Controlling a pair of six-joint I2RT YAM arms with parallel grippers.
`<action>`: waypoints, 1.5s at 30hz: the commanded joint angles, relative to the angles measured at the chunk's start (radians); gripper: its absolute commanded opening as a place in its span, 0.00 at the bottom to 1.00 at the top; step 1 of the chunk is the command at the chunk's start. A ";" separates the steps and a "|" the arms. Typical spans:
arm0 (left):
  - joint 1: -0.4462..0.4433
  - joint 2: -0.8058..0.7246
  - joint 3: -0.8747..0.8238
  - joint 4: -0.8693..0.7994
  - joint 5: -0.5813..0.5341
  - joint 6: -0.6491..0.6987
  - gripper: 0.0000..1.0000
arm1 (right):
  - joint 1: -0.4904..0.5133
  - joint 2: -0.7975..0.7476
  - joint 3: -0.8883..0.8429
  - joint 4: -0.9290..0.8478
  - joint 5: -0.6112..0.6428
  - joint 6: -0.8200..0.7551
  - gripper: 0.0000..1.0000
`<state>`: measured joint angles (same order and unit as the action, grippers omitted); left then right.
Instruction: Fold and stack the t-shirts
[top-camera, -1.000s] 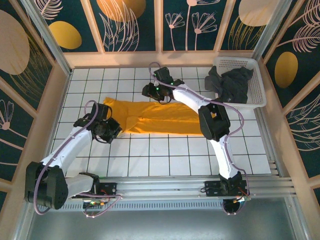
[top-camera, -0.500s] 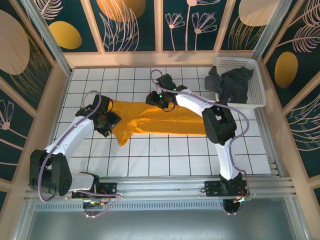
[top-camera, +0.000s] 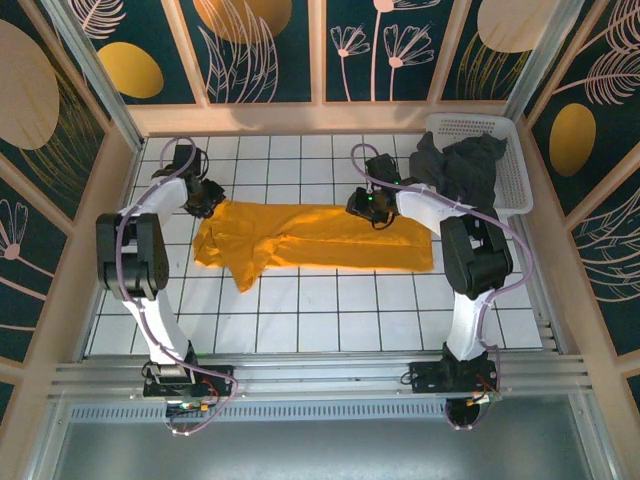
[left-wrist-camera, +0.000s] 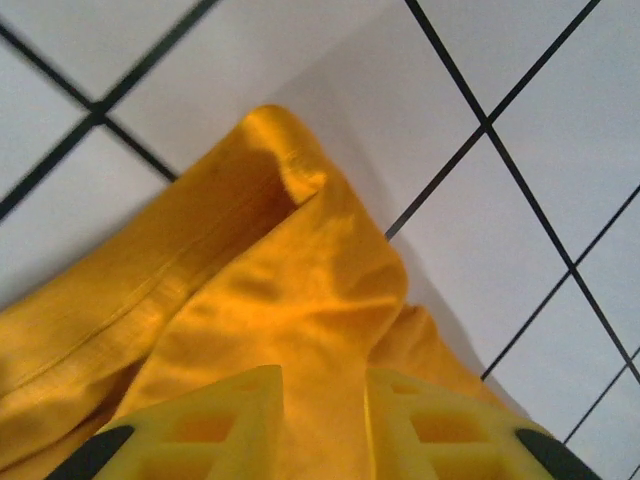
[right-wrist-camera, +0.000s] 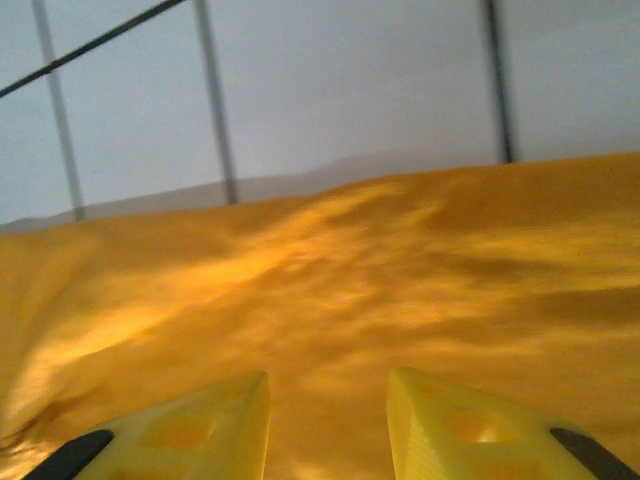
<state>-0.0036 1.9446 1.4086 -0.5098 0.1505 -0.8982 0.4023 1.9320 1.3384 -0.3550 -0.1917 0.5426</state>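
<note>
The orange-yellow t-shirt (top-camera: 320, 240) lies lengthwise across the middle of the tiled table, its left end doubled over with a flap hanging toward the near side. My left gripper (top-camera: 207, 200) sits at the shirt's far-left corner. In the left wrist view the left gripper (left-wrist-camera: 323, 375) is part open over a raised fold of the orange cloth (left-wrist-camera: 280, 290). My right gripper (top-camera: 362, 207) is on the shirt's far edge, right of centre. In the right wrist view the right gripper (right-wrist-camera: 328, 378) has its fingers apart over flat, blurred orange cloth (right-wrist-camera: 400, 270). The charcoal grey t-shirt (top-camera: 465, 165) is heaped in the basket.
The white lattice basket (top-camera: 520, 175) stands at the back right corner, with the grey cloth spilling over its left rim. Wooden walls close the table on three sides. Bare white tiles (top-camera: 330, 320) stretch between the shirt and the arm bases.
My left gripper has moved up to the shirt's far-left corner, part open and empty. My right gripper has slid rightward along the shirt's far edge.
</note>
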 joint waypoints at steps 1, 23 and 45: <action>0.002 0.068 0.074 -0.007 0.011 0.039 0.24 | -0.026 -0.049 -0.035 -0.044 0.068 -0.042 0.36; 0.199 0.054 0.032 -0.062 -0.167 0.148 0.38 | -0.027 0.118 0.025 -0.103 0.056 -0.159 0.36; -0.062 -0.283 -0.463 0.089 0.107 0.285 0.60 | 0.134 -0.174 -0.039 0.115 -0.373 -0.090 0.57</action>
<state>-0.0639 1.7031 0.9718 -0.4526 0.2111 -0.6533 0.5217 1.7760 1.3312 -0.2668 -0.5259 0.4107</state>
